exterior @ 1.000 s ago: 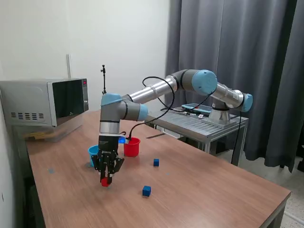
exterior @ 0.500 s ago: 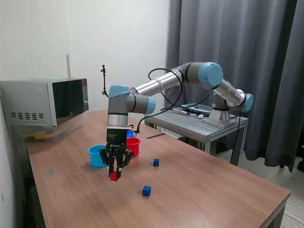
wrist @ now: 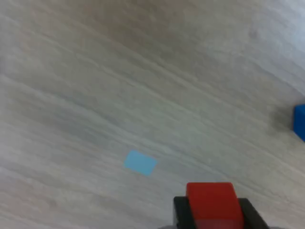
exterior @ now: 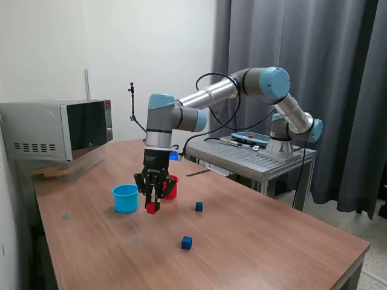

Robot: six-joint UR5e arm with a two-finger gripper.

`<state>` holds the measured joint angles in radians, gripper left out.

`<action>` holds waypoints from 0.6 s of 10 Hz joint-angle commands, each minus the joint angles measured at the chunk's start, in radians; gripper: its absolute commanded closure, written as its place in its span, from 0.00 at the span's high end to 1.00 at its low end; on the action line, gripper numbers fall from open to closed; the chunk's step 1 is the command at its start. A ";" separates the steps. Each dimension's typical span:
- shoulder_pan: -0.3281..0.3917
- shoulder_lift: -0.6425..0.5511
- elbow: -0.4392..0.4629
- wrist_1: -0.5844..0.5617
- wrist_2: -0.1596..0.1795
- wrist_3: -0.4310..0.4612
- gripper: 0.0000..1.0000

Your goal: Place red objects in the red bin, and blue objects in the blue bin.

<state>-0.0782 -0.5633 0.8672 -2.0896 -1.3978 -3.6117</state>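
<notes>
While airborne, red cube [wrist: 211, 199] sits clamped between jaws.

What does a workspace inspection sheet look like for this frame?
Surface: wooden table, pale blue sticker on it.
Job's things: red cube held above the table; red cup behind the gripper; light blue cup at the exterior view's left; two blue cubes loose on the table.
Clutter: nothing seen.
Grippers: gripper, jaws shut on the red cube.
Cables: black cable looped along the arm.
Surroundings: microwave, metal side table, grey curtain.
</notes>
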 commanded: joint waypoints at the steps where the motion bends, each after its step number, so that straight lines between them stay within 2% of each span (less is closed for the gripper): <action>1: -0.005 -0.029 0.050 0.009 -0.021 0.069 0.00; 4: -0.021 -0.058 0.099 0.040 -0.076 0.171 0.00; 6: -0.044 -0.088 0.136 0.045 -0.076 0.218 0.00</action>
<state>-0.1057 -0.6291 0.9758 -2.0487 -1.4687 -3.4331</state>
